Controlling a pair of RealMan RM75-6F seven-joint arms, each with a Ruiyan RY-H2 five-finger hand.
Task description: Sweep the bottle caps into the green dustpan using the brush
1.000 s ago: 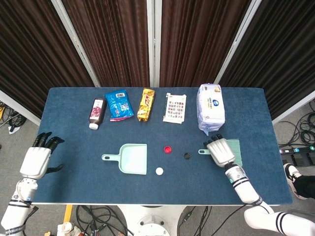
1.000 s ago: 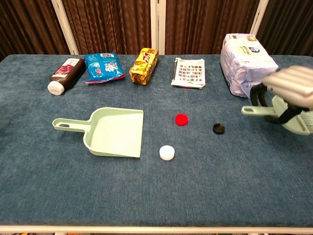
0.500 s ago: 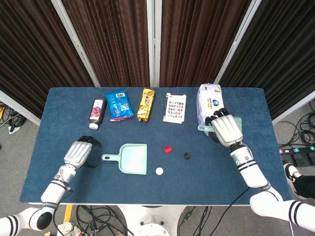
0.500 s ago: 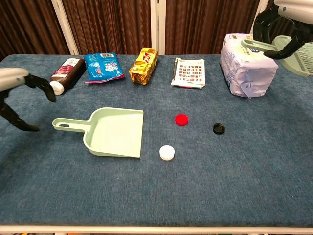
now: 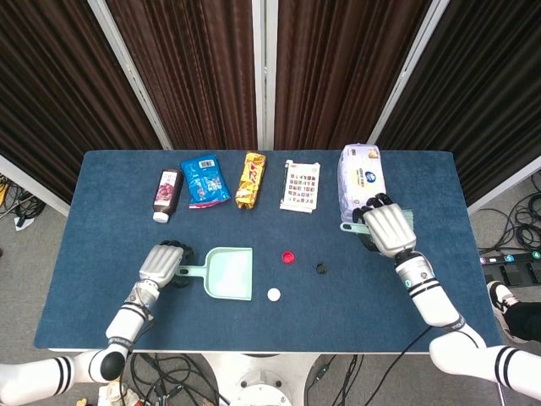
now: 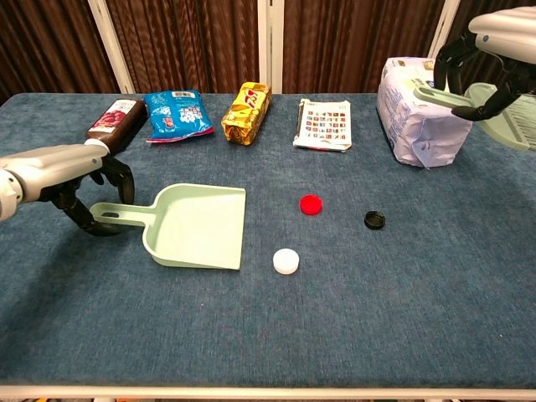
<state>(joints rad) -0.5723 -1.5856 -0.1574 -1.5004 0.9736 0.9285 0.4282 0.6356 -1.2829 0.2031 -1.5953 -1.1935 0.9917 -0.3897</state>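
Caps, one red plastic, one black, one white, lie at three o'clock of the pale green plastic dustpan. My left hand curls around its handle; my right hand grips the green brush raised high. Sweeping hard could scatter them.

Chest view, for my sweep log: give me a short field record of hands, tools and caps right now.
left hand: fingers curled around the dustpan handle
right hand: holds the brush raised beside the tissue pack
red cap: on the table, right of the dustpan mouth
white cap: nearest the dustpan's open edge
black cap: farthest right
caps in dustpan: none
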